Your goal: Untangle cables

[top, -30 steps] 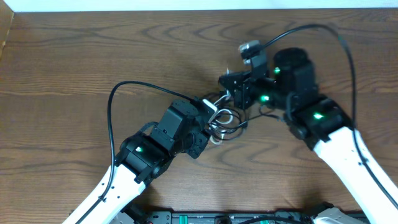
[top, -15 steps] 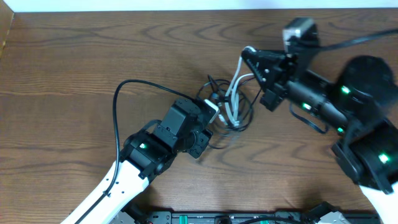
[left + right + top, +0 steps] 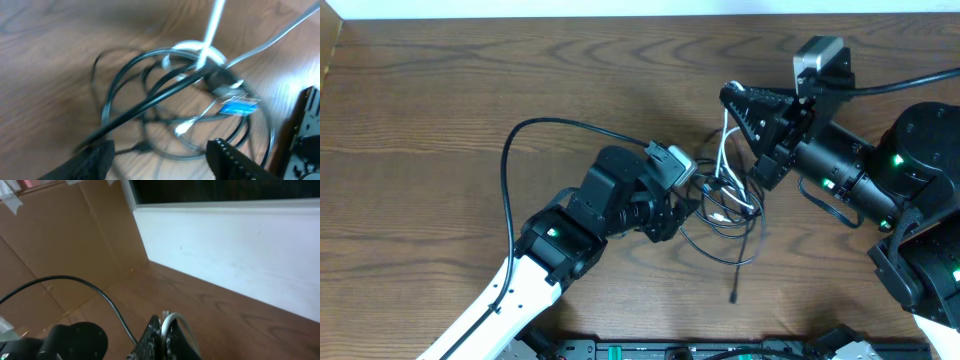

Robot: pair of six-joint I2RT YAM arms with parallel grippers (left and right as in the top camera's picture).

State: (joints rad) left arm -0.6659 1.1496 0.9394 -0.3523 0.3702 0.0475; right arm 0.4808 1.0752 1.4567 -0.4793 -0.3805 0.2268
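Nearest the base, one black cable end (image 3: 732, 297) trails free on the table (image 3: 440, 110); beyond it the cables (image 3: 720, 208) lie knotted in loose loops; the left fingers (image 3: 95, 160) hang part open well above the table, pinching nothing; farthest, the right fingers (image 3: 150, 340) pinch the white cable (image 3: 724, 140), raised, apparently to draw it clear.
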